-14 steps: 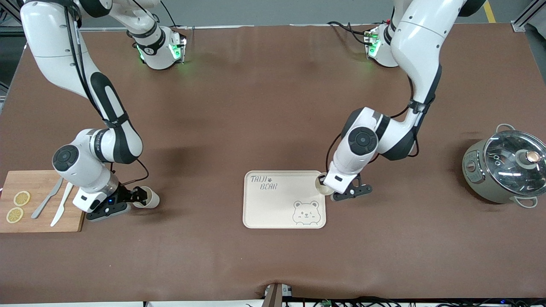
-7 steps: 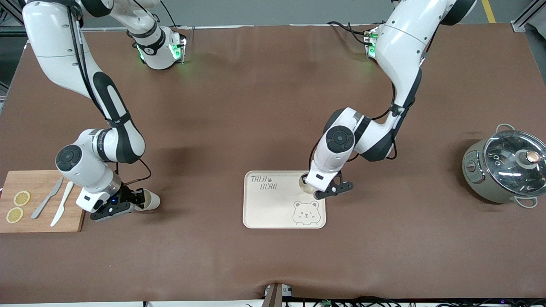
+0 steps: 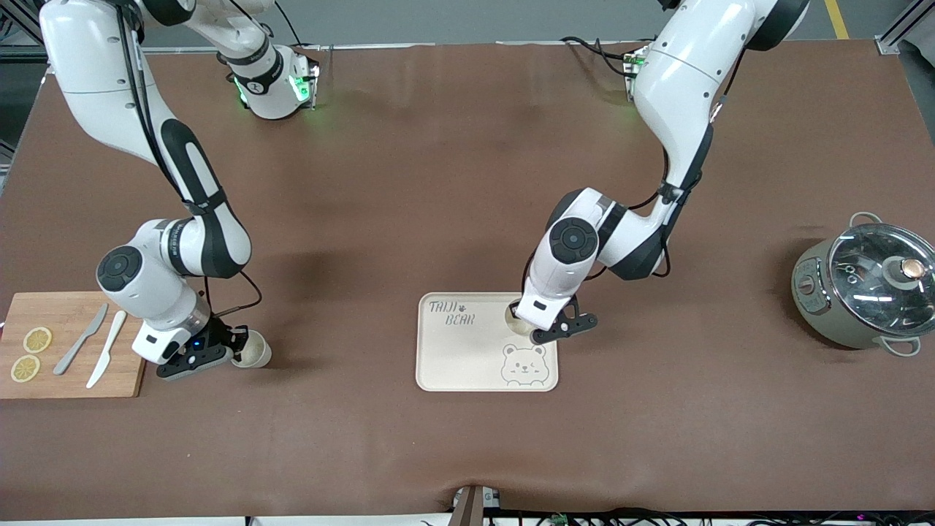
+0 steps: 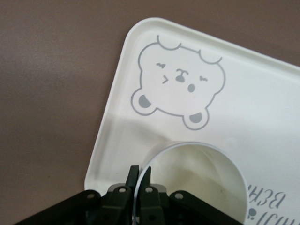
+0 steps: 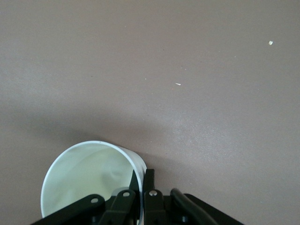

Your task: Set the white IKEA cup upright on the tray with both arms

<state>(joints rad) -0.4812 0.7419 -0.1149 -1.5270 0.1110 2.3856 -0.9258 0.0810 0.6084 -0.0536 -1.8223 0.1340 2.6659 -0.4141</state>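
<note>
Cups come first in the front view: you have two white ones. The left gripper [image 3: 527, 326] is clamped on the rim of one cup [image 3: 514, 320], which sits over the tray [image 3: 460, 358] at about 1 o'clock from the tray's middle, between the "TAIJI BEAR" lettering and the bear drawing [image 3: 524, 364]. The right gripper [image 3: 237, 349] pinches the rim of the second cup [image 3: 254, 353], low over the brown table [image 3: 438, 183] just beside the cutting board [image 3: 69, 310]. That board carries two lemon slices [image 3: 31, 354], a grey knife [image 3: 80, 339] and a white knife [image 3: 107, 348]. A lidded pot [image 3: 862, 292] stands at the left arm's end of the table, well apart from the tray. Wide bare table lies around the tray on every side.

From the left wrist view you see the fingers [image 4: 132, 177] closed on the cup's thin rim [image 4: 192, 145], one inside and one outside, mouth open and nothing visible in it. The tray's rounded corner [image 4: 133, 33] and raised edge are near the cup; the bear [image 4: 178, 84] lies just beside it.

From the right wrist view you see the fingers [image 5: 149, 180] gripping the other cup's wall [image 5: 86, 180], its mouth tilted toward the camera, inside bare. Only brown cloth [image 5: 187, 70] with a few pale specks surrounds it.
</note>
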